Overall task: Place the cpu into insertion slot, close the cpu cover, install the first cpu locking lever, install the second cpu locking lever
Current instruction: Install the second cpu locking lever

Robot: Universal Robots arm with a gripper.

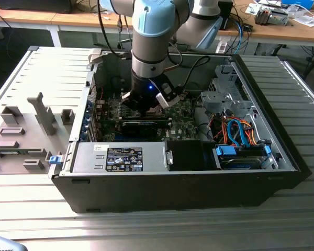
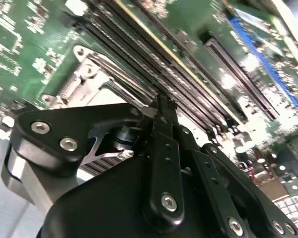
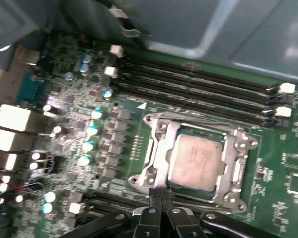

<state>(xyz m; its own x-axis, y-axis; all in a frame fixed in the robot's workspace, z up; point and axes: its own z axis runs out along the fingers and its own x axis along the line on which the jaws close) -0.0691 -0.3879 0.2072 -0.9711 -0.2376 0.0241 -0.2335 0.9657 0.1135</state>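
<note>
The cpu [image 3: 196, 158], a flat square chip with a silvery-grey top, lies in the insertion slot on the green motherboard. The metal cpu cover [image 3: 156, 148] lies flat around it like a frame. I cannot make out how the locking levers stand. My gripper [image 3: 161, 194] is shut, its thin black fingertips pressed together right at the edge of the slot's frame, beside the chip. In the second wrist view the gripper [image 2: 161, 105] points down at the board next to the frame's corner [image 2: 82, 69]. In the exterior view the gripper [image 1: 146, 104] is low inside the open computer case.
Long memory slots [image 3: 198, 94] run beside the slot, with a row of capacitors [image 3: 89, 131] on another side. The case's walls [image 1: 261, 104] surround the board. A power supply [image 1: 120, 157] and orange and blue cables [image 1: 240, 130] sit nearby. A grey fixture [image 1: 21, 136] lies outside, at the exterior view's left.
</note>
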